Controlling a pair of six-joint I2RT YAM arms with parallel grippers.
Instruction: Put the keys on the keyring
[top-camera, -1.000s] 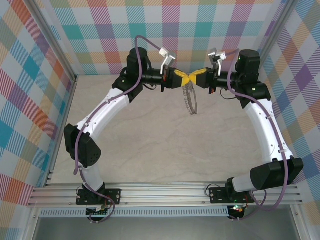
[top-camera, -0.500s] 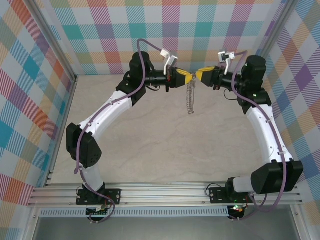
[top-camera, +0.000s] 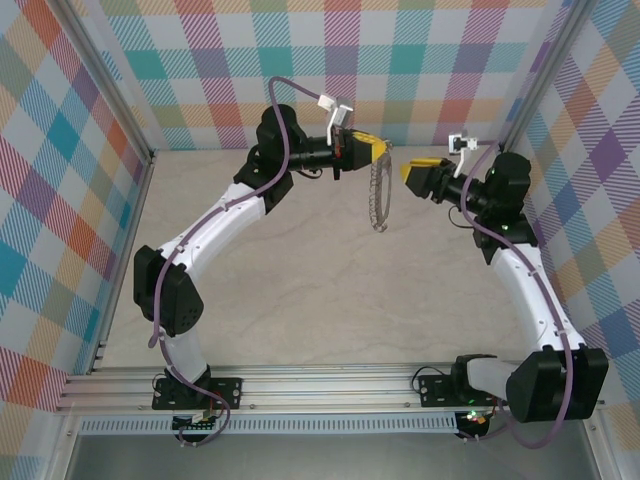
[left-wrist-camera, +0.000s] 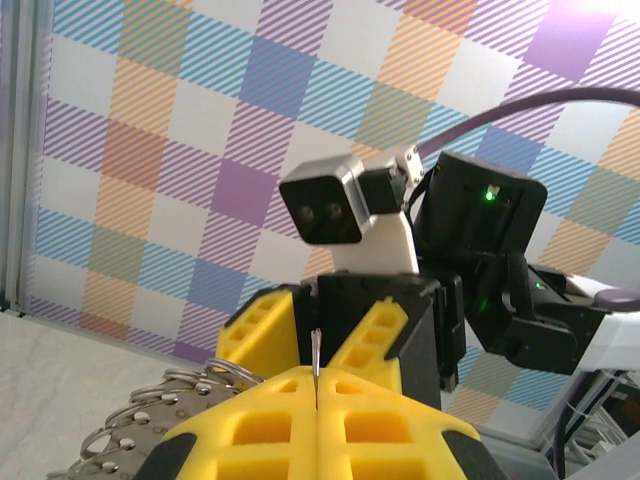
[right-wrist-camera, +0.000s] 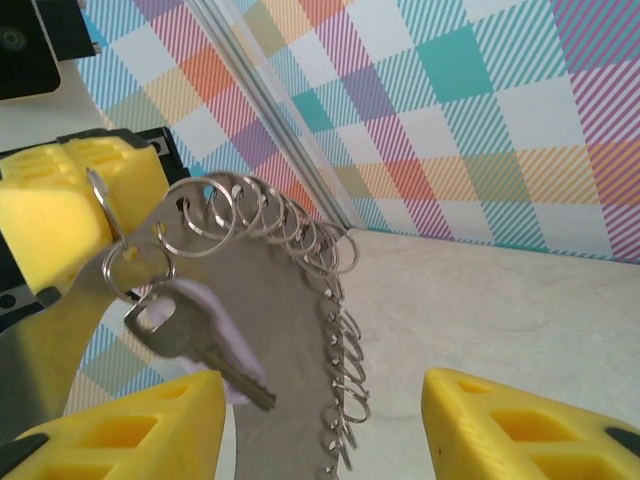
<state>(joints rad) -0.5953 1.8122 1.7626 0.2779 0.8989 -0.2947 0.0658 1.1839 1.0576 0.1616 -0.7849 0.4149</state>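
Above bare table (top-camera: 300, 290), keyring (top-camera: 377, 203) in left hand (top-camera: 380, 152), right hand (top-camera: 408, 171) apart

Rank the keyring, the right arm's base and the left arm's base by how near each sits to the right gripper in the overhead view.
Measured from the right gripper, which is open:
1. keyring, just to its left, hanging from the left gripper.
2. right arm's base, at the table's near edge on its own side.
3. left arm's base, near edge, far across to the left.

My arms (top-camera: 225, 215) wore white shells with black joints, carried purple cables (left-wrist-camera: 540, 102), and ended in blocky yellow fingers (right-wrist-camera: 520, 420).
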